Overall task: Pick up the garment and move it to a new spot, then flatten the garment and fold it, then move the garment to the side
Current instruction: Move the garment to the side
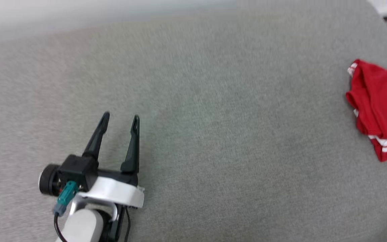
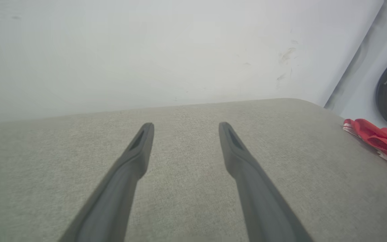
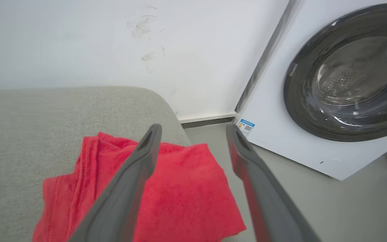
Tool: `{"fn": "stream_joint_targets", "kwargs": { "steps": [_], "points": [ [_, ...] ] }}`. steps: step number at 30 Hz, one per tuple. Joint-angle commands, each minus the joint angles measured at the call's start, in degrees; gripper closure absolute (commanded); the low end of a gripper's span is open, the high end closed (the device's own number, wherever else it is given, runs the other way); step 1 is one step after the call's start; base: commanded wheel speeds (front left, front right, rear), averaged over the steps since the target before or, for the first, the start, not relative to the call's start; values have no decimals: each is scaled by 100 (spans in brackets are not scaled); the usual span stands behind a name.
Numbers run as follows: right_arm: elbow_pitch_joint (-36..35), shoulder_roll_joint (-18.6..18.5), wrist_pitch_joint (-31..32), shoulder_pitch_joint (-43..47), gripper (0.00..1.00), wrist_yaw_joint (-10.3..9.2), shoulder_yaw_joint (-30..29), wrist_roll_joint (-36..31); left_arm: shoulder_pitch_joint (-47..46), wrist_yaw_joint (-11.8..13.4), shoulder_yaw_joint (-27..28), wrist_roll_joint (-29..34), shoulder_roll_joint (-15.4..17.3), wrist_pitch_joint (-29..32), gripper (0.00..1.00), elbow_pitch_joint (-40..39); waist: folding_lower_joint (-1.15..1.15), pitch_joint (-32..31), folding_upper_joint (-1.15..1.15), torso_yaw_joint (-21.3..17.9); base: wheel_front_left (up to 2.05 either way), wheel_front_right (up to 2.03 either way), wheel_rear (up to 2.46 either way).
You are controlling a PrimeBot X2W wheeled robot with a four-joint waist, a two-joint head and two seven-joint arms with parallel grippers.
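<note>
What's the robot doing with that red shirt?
Right now the robot isn't holding anything. The red shirt lies in a folded-looking bundle at the right edge of the gray cushioned surface. The right gripper hangs over it with its fingers apart, beside a washing machine. The left gripper is open too, over bare cushion, well away from the shirt.

Sticker (image 3: pixel 246 126) on washing machine (image 3: pixel 274 144): blue header strip, white field with a QR-like square; print too small to read.
Garment (image 1: pixel 380 101): no letters or numbers legible on the red folds that show.
Readable text overall: none.
</note>
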Motion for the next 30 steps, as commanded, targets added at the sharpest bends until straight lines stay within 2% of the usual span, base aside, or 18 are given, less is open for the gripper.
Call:
{"fn": "stream_joint_targets", "kwargs": {
  "steps": [1, 8, 18, 23, 30],
  "points": [
    [-96, 82, -40, 153, 0, -9, 18, 80, 90, 17, 30, -35, -51, -43, 0, 35, 1, -431, 0, 184, 0, 0, 0],
    [-1141, 840, -63, 1338, 0, -8, 186, 190, 567, 130, 190, -161, -159, -105, 0, 258, 1, -1000, 0, 498, 0, 0, 0],
    [-3180, 2184, 534, 3061, 0, -8, 526, 119, 1081, 200, 437, -155, -177, -143, 0, 487, 1, -1616, 0, 1025, 0, 0, 0],
    [-4141, 2451, 995, 3698, 0, -9, 772, 42, 1395, 167, 565, -130, -52, -145, 0, 511, 1, -1832, 0, 1133, 0, 0, 0],
    [-5045, 2576, 1417, 4275, 0, -9, 829, -31, 1763, 114, 644, -102, 66, -146, 0, 445, 1, -2024, 0, 1183, 0, 0, 0]
  ]
}}
